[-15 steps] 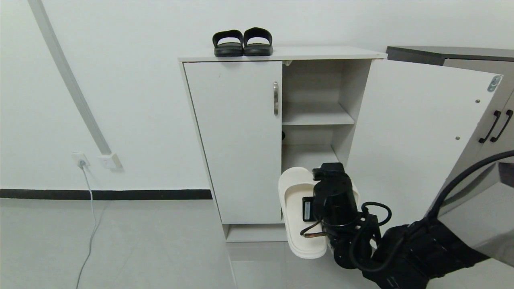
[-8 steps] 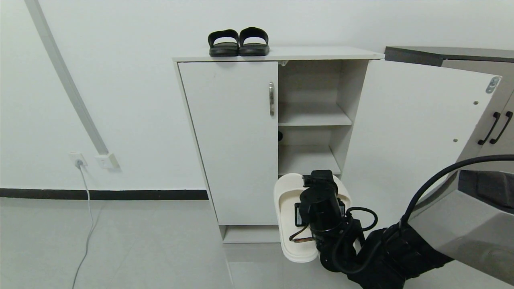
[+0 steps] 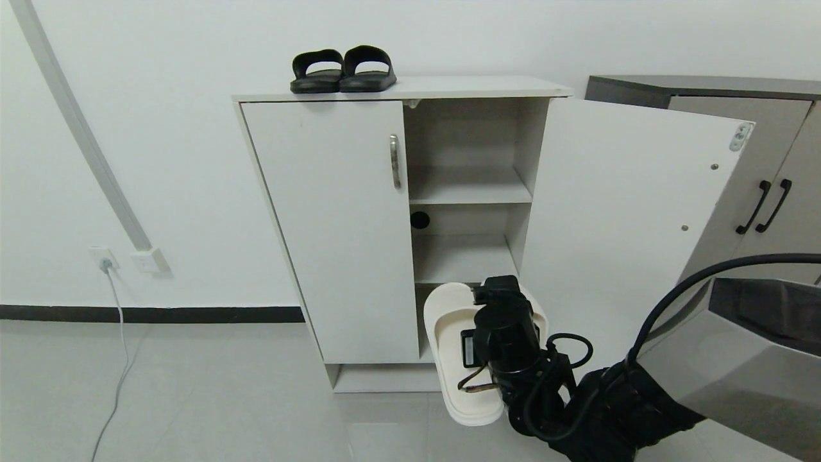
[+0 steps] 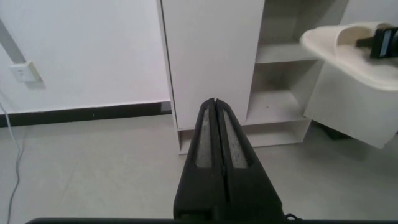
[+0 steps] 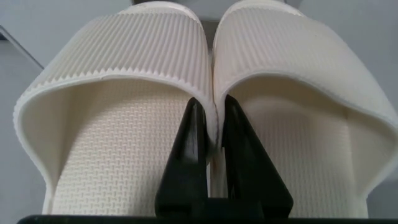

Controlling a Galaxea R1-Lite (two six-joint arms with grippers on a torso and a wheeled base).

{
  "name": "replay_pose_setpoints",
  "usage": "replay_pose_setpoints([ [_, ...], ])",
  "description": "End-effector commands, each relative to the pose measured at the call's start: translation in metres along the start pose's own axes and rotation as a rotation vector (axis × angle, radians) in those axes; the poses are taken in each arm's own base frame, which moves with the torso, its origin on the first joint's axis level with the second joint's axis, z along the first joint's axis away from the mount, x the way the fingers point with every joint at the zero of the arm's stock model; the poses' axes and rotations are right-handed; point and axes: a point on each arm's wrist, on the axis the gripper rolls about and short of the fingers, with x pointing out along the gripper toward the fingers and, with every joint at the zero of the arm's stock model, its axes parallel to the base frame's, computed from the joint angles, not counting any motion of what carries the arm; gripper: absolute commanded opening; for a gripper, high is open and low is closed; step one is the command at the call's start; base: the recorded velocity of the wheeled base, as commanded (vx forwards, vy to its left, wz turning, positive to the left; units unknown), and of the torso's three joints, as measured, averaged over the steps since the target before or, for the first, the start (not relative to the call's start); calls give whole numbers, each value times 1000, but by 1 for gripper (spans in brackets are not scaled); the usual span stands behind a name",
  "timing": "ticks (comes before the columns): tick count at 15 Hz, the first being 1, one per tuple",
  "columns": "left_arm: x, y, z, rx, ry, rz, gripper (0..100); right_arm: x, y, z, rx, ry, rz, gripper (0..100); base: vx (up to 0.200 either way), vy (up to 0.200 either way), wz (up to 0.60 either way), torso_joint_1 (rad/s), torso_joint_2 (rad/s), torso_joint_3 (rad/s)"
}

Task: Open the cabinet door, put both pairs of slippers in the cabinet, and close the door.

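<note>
The white cabinet [image 3: 333, 224] has its left door closed and its right door [image 3: 609, 212] swung open, showing bare shelves [image 3: 465, 256]. A pair of black slippers [image 3: 343, 69] rests on the cabinet top. My right gripper [image 3: 497, 292] holds a pair of white slippers [image 3: 452, 340] low in front of the open side, toes toward the bottom compartment. In the right wrist view this gripper [image 5: 211, 118] is shut on the touching inner edges of the white slippers [image 5: 124, 93]. My left gripper [image 4: 214, 109] is shut with nothing in it, low over the floor and facing the cabinet [image 4: 211, 56].
A grey cabinet [image 3: 725, 122] with black handles [image 3: 763, 205] stands right behind the open door. A wall socket with a cable [image 3: 102, 260] is at the left. Bare floor [image 3: 192, 398] lies left of the white cabinet.
The head camera has shifted, so the cabinet now sits farther left in the picture. The right gripper still holds the white slippers before the lower opening.
</note>
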Motion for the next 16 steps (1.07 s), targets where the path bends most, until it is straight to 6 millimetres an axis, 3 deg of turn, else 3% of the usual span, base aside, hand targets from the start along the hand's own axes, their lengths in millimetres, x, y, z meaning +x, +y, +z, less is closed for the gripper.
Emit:
replay_pose_setpoints([
  [1, 0, 0, 0, -1, 2, 0, 0, 7, 2, -7, 5, -13, 1, 0, 0, 0, 0, 0, 0, 0],
  [16, 0, 0, 0, -1, 4, 0, 0, 12, 0, -30, -29, 17, -9, 0, 0, 0, 0, 0, 0, 0],
])
